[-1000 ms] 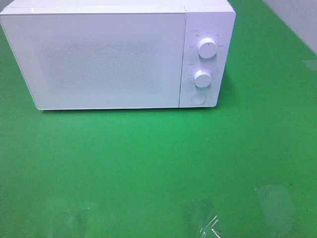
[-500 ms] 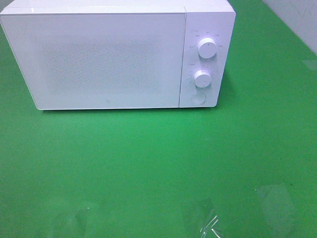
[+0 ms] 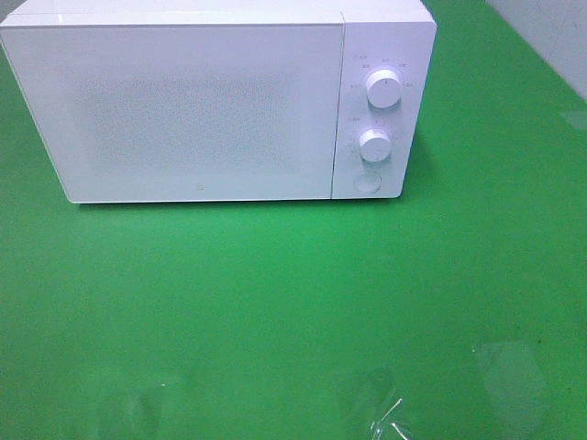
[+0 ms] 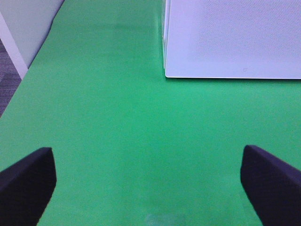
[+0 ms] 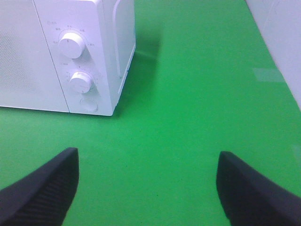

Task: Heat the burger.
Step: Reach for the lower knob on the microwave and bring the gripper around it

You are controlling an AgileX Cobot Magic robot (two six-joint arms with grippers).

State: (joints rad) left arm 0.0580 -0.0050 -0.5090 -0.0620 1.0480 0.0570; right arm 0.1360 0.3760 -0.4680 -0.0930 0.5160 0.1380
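The left pincer (image 4: 149,188) is seen wide open, its two dark jaws set far apart at either side of the wrist view, and it is empty. The right pincer (image 5: 148,188) is likewise opened wide, its dark, ribbed jaws spread, with nothing gripped.

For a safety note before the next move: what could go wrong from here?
The microwave door is shut and no burger is visible, so whether it is inside cannot be told.
The upper knob and lower knob sit close together; the open right gripper might turn the wrong one.
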